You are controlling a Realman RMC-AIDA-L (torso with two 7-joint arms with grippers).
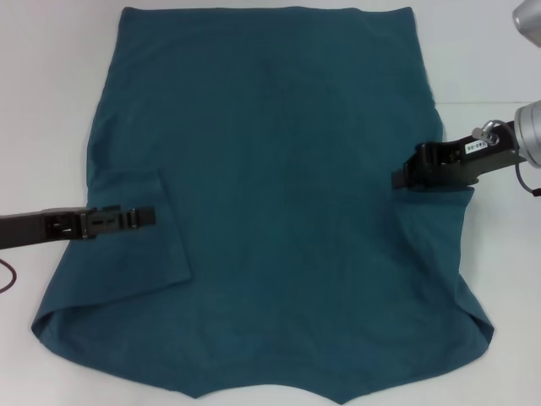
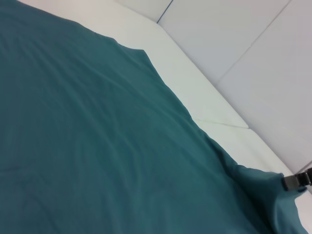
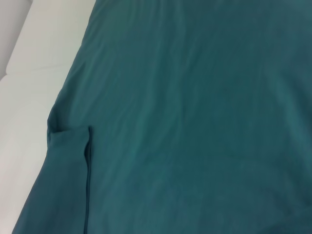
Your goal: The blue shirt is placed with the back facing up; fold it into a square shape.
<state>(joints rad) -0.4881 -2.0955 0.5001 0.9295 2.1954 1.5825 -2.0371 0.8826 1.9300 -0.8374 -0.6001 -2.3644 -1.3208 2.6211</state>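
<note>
The left gripper [image 1: 145,217] lies over the blue shirt's [image 1: 279,169] folded-in sleeve, the right gripper [image 1: 404,176] at its opposite edge (neither's jaw gap is discernible)

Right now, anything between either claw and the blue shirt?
Nothing visible. The blue shirt lies on the white table, its right edge held up by the right claw. The left claw sits over the folded-in left sleeve, and the right claw is at the shirt's right edge. No other object lies on or beside the fabric.
</note>
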